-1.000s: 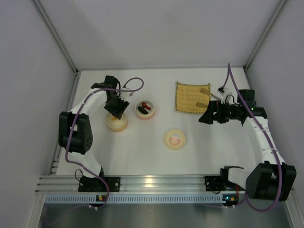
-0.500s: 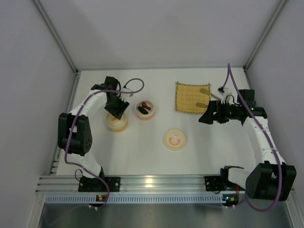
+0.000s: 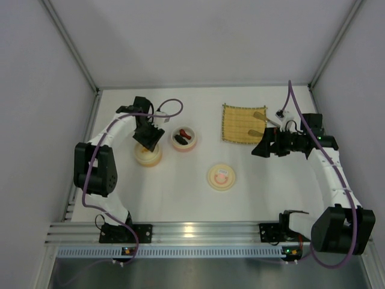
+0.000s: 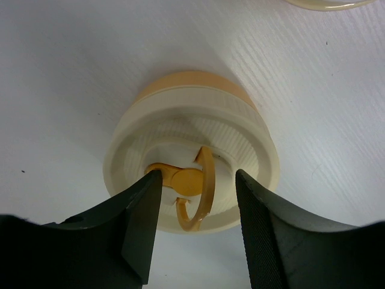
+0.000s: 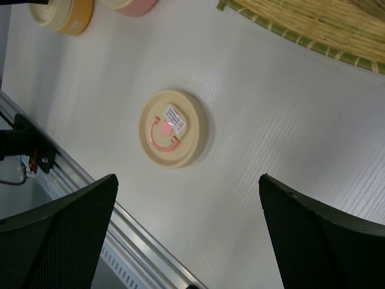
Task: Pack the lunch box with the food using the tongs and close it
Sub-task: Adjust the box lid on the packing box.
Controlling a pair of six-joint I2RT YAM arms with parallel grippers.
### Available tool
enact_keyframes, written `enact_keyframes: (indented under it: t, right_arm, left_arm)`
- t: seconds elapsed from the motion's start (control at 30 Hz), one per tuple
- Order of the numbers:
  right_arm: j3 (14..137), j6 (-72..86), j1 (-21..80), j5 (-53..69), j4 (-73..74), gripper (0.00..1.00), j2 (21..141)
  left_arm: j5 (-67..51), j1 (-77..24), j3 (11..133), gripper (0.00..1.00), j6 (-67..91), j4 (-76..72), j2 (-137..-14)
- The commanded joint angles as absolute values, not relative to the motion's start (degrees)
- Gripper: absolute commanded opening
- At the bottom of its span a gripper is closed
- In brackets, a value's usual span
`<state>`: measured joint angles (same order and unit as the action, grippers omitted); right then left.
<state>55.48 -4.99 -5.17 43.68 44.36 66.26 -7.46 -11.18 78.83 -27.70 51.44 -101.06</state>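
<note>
Lid step: left jaws, unclenched, straddled the orange ring handle (image 4: 187, 179) of the cream round lid (image 4: 180, 114) (right jaws gaped empty); next, probably a centred pinch.

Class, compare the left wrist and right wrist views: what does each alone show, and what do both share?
Only the left wrist: the orange ring handle, seen close up. Only the right wrist: the loose lid with a pink ring and the bamboo mat. Both: the orange-based container carrying that handle, and the white table.
</note>
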Motion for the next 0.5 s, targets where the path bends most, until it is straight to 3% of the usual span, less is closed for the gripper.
enact_keyframes:
  t: [0.0,0.37,0.47]
  right_arm:
    - [55.37,-6.24,-5.98,44.56,43.15,0.99,64.78]
    - [55.37,-6.24,-5.98,44.74,43.07,0.99,64.86]
    - [55.37,-6.24,-5.98,44.74,43.07,0.99,64.86]
  left_arm:
    - [-8.79,-11.78,81.12,0.58,-26.1,55.19,-101.17]
    - [-7.91,-11.78,86.04,0.58,-25.58,56.95,-97.48]
    - [-6.42,-11.78,86.13,0.54,-25.66,56.87,-96.95]
